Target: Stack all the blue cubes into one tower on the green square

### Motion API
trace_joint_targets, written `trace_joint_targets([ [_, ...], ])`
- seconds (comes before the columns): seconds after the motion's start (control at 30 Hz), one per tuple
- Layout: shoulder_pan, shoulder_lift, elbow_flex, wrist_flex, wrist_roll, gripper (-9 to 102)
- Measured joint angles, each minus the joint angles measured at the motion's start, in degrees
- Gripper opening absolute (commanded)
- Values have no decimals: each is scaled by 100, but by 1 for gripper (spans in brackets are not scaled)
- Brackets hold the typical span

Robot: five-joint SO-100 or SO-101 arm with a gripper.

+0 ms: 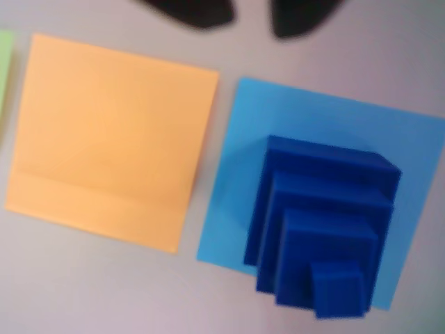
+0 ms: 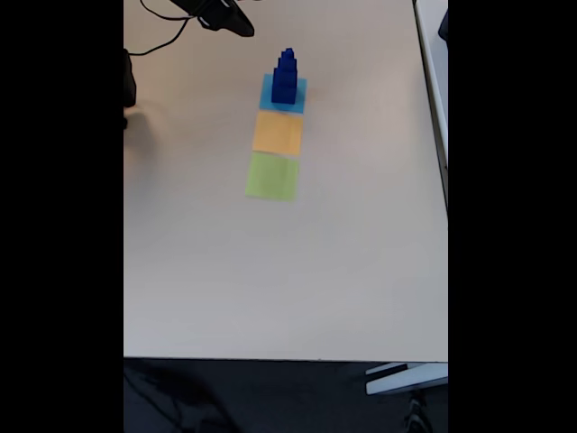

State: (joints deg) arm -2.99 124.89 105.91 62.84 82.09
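Black gripper (image 1: 250, 17) fingertips are hanging spread and empty above the paper squares. Nearest in the fixed view, the pale green square (image 2: 272, 176) is lying bare; furthest, the stepped tower of dark blue cubes (image 2: 285, 75) is sitting on the light-blue square (image 2: 283, 92). Moving it looks unstarted; the small top cube (image 1: 338, 289) probably needs lifting first.

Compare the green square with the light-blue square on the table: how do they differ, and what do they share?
The green square is pale yellow-green; the light-blue square is sky blue. The green square lies bare, while the light-blue square carries the tower of blue cubes. In the fixed view the green square is the row's near end, the light-blue square the far end. Both are flat, thin and similar in size.
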Motion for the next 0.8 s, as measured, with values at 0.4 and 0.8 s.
trace_joint_targets([
  [0.4, -237, -932, -1125, 149, 659, 0],
  [0.8, -510, -1767, -1925, 167, 800, 0],
])
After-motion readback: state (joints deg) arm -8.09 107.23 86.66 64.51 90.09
